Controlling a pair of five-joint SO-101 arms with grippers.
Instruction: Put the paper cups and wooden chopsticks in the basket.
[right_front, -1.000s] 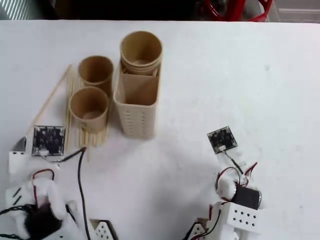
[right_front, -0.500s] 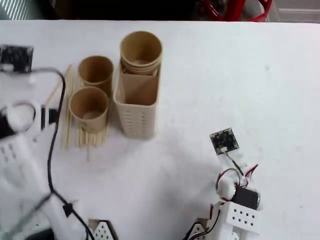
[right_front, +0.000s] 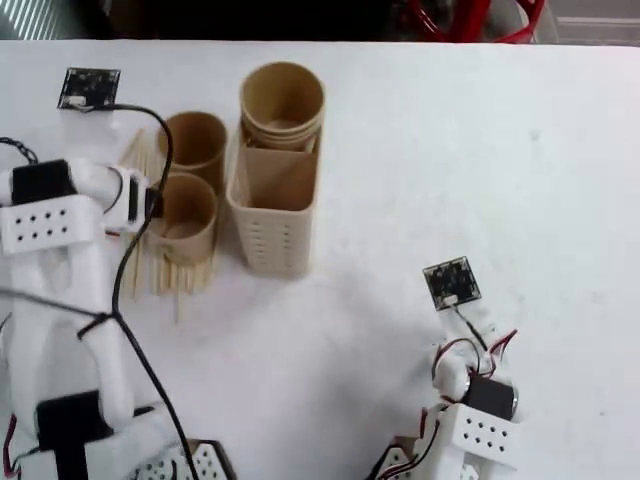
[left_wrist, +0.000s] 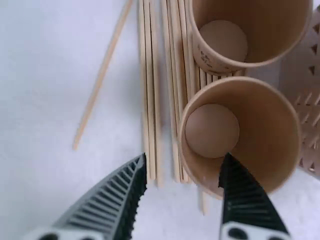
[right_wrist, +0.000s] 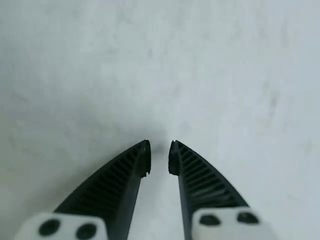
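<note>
**White counter (right_front: 480, 150): left spread, right narrow**

Nearest me, my right fingers (right_wrist: 125, 180) sit almost together over bare counter, holding nothing. My left fingers (left_wrist: 117, 200) spread wide above the near paper cup (left_wrist: 240, 135) and wooden chopsticks (left_wrist: 150, 100), at 9 o'clock of the basket (right_front: 272, 235). Stacked cups (right_front: 282, 100) stand at its far end.

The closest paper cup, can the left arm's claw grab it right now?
Probably yes. The left claw is open over that paper cup, its fingers straddling the near rim, with nothing between. The chopsticks lie alongside and might get nudged.
</note>
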